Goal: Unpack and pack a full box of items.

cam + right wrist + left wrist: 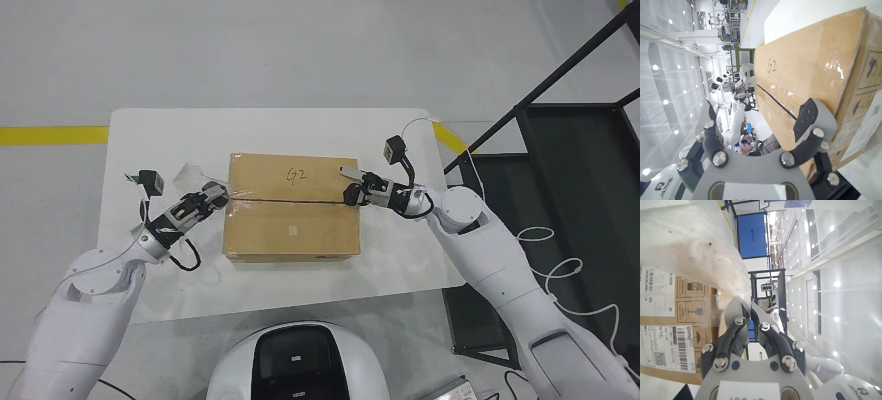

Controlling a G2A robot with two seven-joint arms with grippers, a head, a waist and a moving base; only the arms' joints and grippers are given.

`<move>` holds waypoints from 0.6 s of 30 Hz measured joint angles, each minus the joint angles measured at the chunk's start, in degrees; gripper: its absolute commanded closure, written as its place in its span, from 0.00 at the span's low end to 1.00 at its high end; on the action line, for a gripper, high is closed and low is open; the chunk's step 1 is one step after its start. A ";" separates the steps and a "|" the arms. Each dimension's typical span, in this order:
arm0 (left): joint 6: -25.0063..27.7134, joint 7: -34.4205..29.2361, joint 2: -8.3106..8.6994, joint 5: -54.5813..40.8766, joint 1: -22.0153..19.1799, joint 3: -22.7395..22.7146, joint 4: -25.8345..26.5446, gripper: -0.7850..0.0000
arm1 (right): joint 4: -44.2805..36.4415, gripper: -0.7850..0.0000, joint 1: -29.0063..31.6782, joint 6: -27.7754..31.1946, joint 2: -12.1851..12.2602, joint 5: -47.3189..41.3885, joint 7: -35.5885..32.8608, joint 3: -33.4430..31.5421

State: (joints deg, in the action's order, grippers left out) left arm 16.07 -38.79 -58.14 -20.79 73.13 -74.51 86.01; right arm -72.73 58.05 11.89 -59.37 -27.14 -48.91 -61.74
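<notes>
Box (290, 215) sits mid-surface (400, 140), flaps down, long axis running left-right, seam (290, 200) along that same axis. The handwritten mark (296, 176) is on the far half of the top. Labels (658, 292) are on the left end face. Left gripper (215, 197) is just off the box's left end, fingers closed on a clear film (696, 247). It looks like sealing tape lifted off that end, though I can't confirm it's tape. Right gripper (352, 192) is at the right end of the top with fingers open and holding nothing, one pad (806, 117) over the top right by the seam. Step in hand reads as unsealing, so the task is early and nothing is unpacked yet. To do it well, pull the film along the seam line, low and steady toward the right, not upward, so it peels rather than tears or lifts the box. Right side should press down on the top as a brace, pad off the seam itself so the strip can pass. Risks are the box sliding right on the surface and the film snapping short.
</notes>
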 measured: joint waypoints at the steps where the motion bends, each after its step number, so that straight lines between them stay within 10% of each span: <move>1: 0.49 0.05 -0.06 0.29 0.01 0.11 0.27 1.00 | 0.00 0.00 0.00 0.00 0.00 0.00 0.00 0.00; 18: 1.44 0.59 -0.87 4.91 -1.61 2.52 -0.82 1.00 | -0.46 0.00 0.41 -0.42 -0.04 0.18 0.64 0.05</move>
State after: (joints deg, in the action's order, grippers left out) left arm 17.51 -38.20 -59.02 -15.88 71.52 -71.99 85.19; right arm -73.19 58.46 11.47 -59.40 -26.96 -48.27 -61.69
